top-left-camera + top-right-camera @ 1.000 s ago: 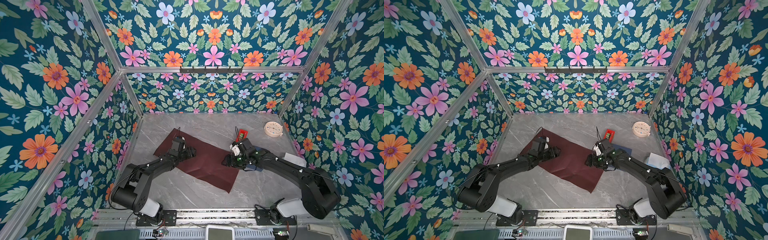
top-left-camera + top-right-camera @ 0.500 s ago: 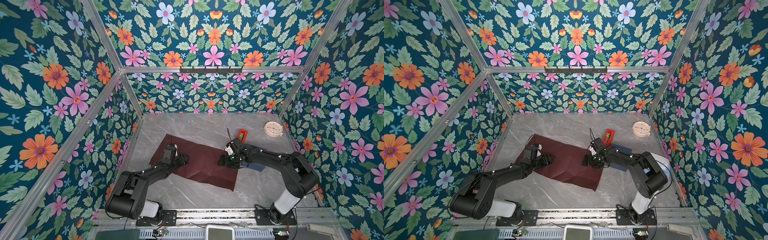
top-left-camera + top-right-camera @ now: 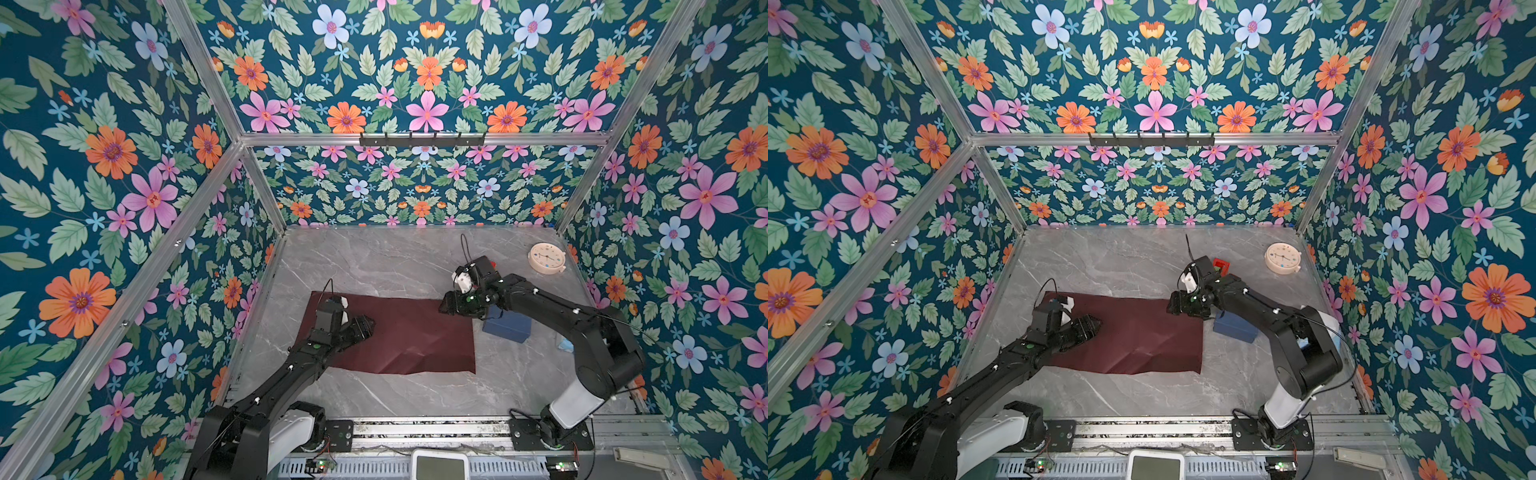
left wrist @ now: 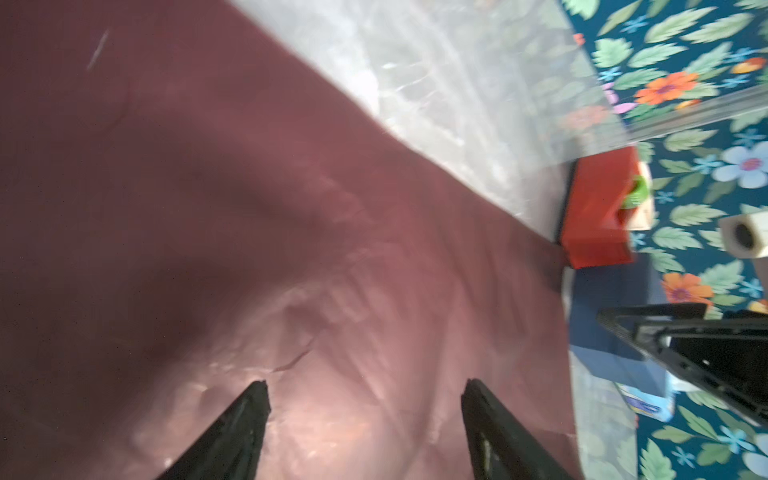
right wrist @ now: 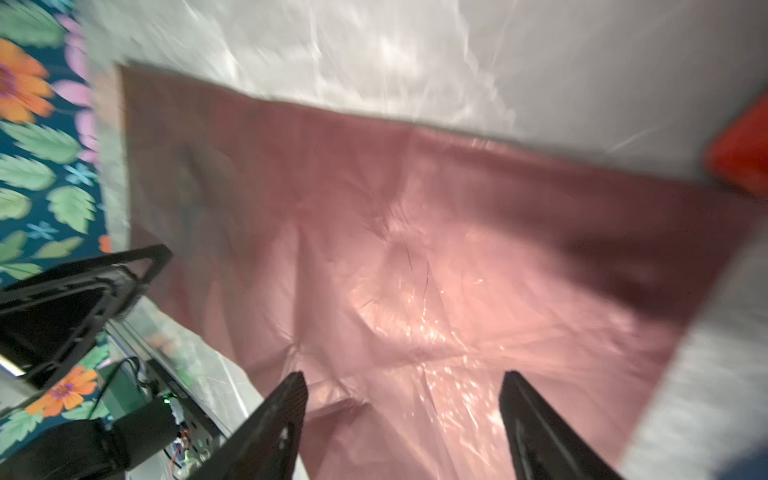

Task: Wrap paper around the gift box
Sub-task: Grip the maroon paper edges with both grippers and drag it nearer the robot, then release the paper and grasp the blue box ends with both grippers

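The grey marbled table (image 3: 395, 257) carries the maroon paper (image 3: 415, 340) spread flat at lower centre in both top views, the navy gift box (image 3: 507, 330) just beside its right edge, a red tape dispenser (image 3: 1220, 264) above that, and a round clock (image 3: 547, 258) at upper right.

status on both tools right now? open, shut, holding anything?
left tool: open, nothing between the jaws, over the paper.
right tool: open, nothing between the jaws, also over the paper.
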Action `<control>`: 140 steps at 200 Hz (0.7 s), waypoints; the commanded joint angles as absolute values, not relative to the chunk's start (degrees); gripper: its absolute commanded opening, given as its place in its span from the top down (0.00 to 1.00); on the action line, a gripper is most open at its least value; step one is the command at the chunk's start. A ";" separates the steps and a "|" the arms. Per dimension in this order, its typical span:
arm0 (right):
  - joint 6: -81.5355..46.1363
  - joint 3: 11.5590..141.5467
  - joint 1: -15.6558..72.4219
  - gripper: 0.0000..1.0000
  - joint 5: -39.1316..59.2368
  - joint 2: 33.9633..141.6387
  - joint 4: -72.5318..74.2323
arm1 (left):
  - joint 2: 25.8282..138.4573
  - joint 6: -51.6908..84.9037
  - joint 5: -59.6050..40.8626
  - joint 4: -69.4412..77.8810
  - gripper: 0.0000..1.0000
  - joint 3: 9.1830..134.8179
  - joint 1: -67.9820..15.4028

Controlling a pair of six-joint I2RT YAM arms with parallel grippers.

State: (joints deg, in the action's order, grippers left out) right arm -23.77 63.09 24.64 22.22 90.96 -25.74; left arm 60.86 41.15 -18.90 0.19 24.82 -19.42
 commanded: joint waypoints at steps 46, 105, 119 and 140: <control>-23.51 54.48 2.63 0.11 10.90 73.55 -32.49 | 87.01 40.51 -15.78 14.28 0.22 50.03 -43.66; -24.29 46.44 -3.59 0.06 9.10 72.91 -29.42 | 113.25 41.06 -20.76 14.14 0.20 74.79 -51.77; -24.34 45.22 -5.43 0.06 12.64 73.39 -27.66 | 118.13 40.62 -21.62 10.74 0.19 80.50 -52.72; -24.34 43.62 -8.22 0.07 19.24 73.71 -25.05 | 123.36 40.45 -22.40 8.19 0.19 86.12 -53.64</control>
State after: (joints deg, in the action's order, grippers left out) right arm -23.94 44.66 -6.42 12.03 73.38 -28.53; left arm 119.70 40.71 -20.32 11.73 81.47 -52.88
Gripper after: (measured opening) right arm 0.936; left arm 0.807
